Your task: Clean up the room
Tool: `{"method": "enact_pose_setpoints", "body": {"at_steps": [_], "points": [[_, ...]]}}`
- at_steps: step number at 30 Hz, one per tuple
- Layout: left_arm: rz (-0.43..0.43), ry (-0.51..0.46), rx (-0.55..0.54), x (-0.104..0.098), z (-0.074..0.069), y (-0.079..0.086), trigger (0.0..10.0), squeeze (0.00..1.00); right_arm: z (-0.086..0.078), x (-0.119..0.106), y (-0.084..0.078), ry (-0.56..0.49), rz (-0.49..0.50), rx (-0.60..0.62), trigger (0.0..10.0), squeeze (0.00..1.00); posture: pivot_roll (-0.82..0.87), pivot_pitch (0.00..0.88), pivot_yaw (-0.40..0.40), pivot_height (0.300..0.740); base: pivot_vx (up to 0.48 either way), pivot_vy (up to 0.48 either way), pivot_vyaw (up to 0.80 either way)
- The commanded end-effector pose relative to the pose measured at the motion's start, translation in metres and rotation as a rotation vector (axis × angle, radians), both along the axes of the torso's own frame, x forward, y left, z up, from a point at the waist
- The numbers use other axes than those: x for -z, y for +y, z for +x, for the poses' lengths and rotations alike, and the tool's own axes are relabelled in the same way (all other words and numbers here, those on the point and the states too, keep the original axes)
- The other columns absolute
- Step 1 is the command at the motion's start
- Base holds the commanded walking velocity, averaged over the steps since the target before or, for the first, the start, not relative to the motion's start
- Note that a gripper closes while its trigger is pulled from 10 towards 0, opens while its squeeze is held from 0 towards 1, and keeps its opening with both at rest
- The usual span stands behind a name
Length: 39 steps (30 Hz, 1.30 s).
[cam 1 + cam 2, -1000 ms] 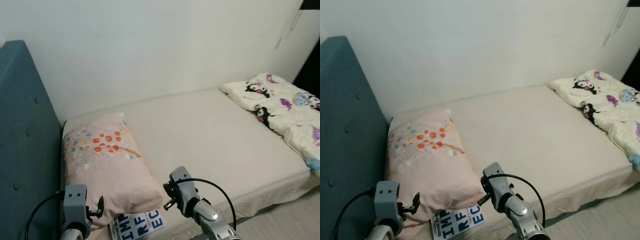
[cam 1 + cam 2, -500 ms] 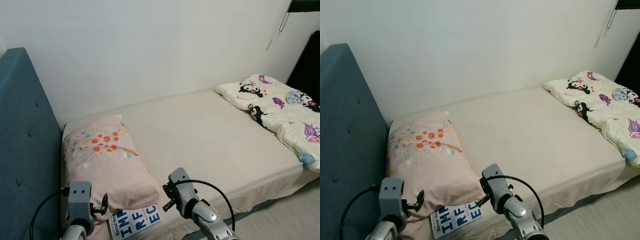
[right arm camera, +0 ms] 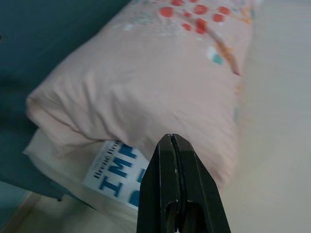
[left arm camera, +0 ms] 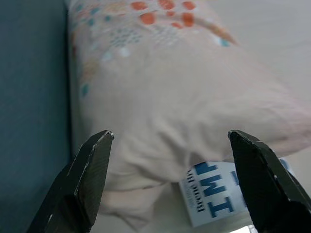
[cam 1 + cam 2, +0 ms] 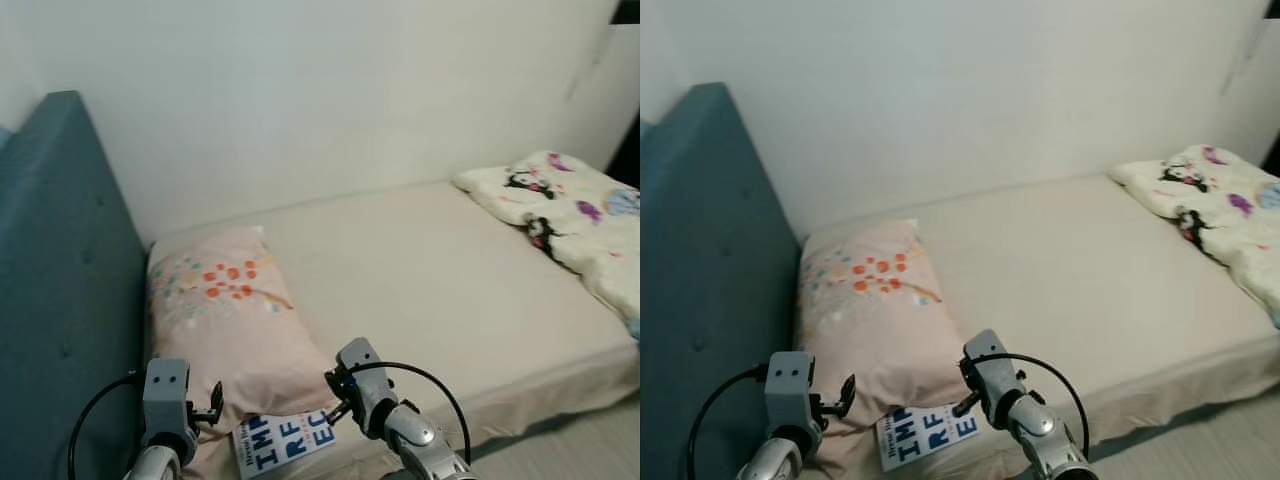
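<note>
Pillow (image 5: 225, 310) in pink, with orange and blue dots, lies at the head of the bed (image 5: 440, 290), right next to the blue headboard (image 5: 60, 300). A white book (image 5: 290, 443) with big blue letters sticks out from under the near end of the pillow, at the edge of the bed. At the far end of the bed sits a bunched-up white blanket (image 5: 570, 215) with cartoon pictures on it. A white wall (image 5: 330, 90) runs behind the bed.

Both arms reach toward the pillow and the book. The left end effector (image 4: 170, 179) has its fingers spread wide apart, facing the near end of the pillow. The right end effector (image 3: 176, 189) has its fingers pressed together with nothing between them, up above the book and the pillow's near end.
</note>
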<state>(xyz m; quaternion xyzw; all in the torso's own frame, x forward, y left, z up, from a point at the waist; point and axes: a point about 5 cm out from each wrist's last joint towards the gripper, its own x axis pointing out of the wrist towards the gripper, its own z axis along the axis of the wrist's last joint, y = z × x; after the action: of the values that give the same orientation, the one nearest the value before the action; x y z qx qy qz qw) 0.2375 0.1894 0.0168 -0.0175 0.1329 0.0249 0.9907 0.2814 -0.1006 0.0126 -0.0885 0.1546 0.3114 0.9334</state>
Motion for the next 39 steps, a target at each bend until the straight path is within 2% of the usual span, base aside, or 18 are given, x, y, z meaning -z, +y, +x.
{"method": "enact_pose_setpoints", "body": {"at_steps": [1, 6, 8, 11, 39], "points": [[-0.013, 0.007, -0.008, 0.0018, -0.0026, -0.0002, 10.0, 0.00, 0.0007, -0.0021, 0.0015, -0.014, 0.014, -0.007, 10.0, 0.00, 0.05, 0.062, -0.040, 0.740, 0.000, 0.000, 0.80], [-0.047, -0.005, -0.028, 0.0004, -0.0041, 0.0006, 10.0, 0.00, 0.0008, -0.0030, 0.0011, -0.021, 0.027, -0.004, 10.0, 0.00, 0.05, 0.067, -0.041, 0.740, 0.000, 0.000, 0.76], [-0.059, -0.007, -0.048, -0.0001, -0.0047, 0.0029, 10.0, 0.00, 0.0026, -0.0025, -0.0019, 0.007, 0.062, 0.041, 10.0, 0.00, 0.05, 0.068, -0.042, 0.740, 0.000, 0.000, 0.00], [-0.054, -0.012, -0.057, -0.0012, -0.0045, 0.0045, 10.0, 0.00, 0.0030, -0.0026, -0.0023, 0.014, 0.073, 0.044, 10.0, 0.00, 0.05, 0.069, -0.043, 0.740, 0.000, 0.000, 0.00], [-0.033, 0.013, -0.031, -0.0056, -0.0030, 0.0006, 10.0, 0.00, -0.0016, -0.0003, -0.0028, 0.027, 0.110, 0.042, 10.0, 0.00, 0.05, 0.059, -0.035, 0.740, 0.000, -0.472, 0.00]]}}
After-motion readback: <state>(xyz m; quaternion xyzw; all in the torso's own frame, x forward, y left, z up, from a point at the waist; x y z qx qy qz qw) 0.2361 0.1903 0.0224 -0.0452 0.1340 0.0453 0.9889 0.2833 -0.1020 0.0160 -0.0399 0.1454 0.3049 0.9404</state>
